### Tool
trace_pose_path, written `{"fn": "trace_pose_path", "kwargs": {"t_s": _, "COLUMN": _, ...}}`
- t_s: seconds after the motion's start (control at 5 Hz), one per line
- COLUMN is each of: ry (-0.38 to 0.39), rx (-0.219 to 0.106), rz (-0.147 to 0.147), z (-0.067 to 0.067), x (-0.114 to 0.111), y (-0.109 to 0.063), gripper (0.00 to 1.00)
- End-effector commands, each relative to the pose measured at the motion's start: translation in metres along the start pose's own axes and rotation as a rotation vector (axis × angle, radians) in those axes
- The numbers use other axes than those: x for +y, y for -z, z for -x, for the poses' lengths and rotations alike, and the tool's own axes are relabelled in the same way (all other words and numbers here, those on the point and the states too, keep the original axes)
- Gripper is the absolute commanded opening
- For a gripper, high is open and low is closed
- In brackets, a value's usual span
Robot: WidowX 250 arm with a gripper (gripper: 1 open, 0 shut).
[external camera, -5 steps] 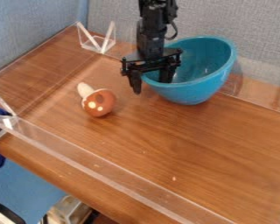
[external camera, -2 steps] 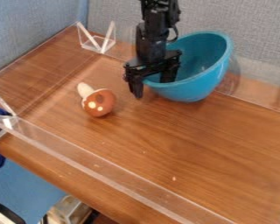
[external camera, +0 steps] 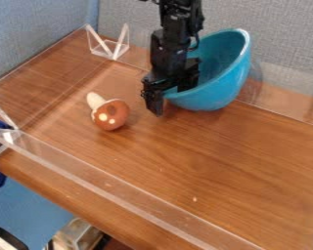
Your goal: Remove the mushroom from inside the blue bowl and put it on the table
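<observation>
The mushroom (external camera: pixel 107 112), with its orange-brown cap and pale stem, lies on its side on the brown wooden table (external camera: pixel 211 166), left of the bowl. The blue bowl (external camera: pixel 218 76) stands tilted, its opening turned up and to the left, its far rim raised. My gripper (external camera: pixel 156 101) points straight down at the bowl's left rim, close to it or touching it. It is open, its dark fingertips (external camera: pixel 148 99) just above the table and the bowl's rim between them. The mushroom is a short way to the left of the gripper, apart from it.
Low clear acrylic walls (external camera: pixel 67 146) run along the table's edges, with a clear bracket (external camera: pixel 110 44) at the back left corner. A blue-grey fabric panel stands behind the table. Bare wood stretches across the front and right of the tabletop.
The gripper has rolled about its vertical axis while staying in place. The bowl has tipped further, its right rim rising. The mushroom has not moved.
</observation>
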State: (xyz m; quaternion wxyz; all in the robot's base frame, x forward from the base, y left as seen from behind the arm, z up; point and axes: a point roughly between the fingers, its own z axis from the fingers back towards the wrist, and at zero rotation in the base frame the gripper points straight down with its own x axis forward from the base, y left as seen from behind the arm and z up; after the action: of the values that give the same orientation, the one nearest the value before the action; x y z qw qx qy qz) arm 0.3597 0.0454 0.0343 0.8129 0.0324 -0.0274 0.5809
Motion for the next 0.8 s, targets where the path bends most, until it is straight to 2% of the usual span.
{"fn": "trace_pose_path", "kwargs": {"t_s": 0.0, "ry": -0.089, "rx": -0.026, "rz": 0.02, "z": 0.001, "x": 0.002, "y": -0.01, "gripper": 1.0}}
{"fn": "trace_pose_path", "kwargs": {"t_s": 0.4, "ry": -0.042, "rx": -0.038, "rz": 0.019, "z": 0.021, "x": 0.014, "y": -0.014, "gripper": 1.0}}
{"fn": "trace_pose_path", "kwargs": {"t_s": 0.6, "ry": -0.047, "rx": -0.04, "rz": 0.015, "z": 0.019, "x": 0.015, "y": -0.011, "gripper": 1.0}}
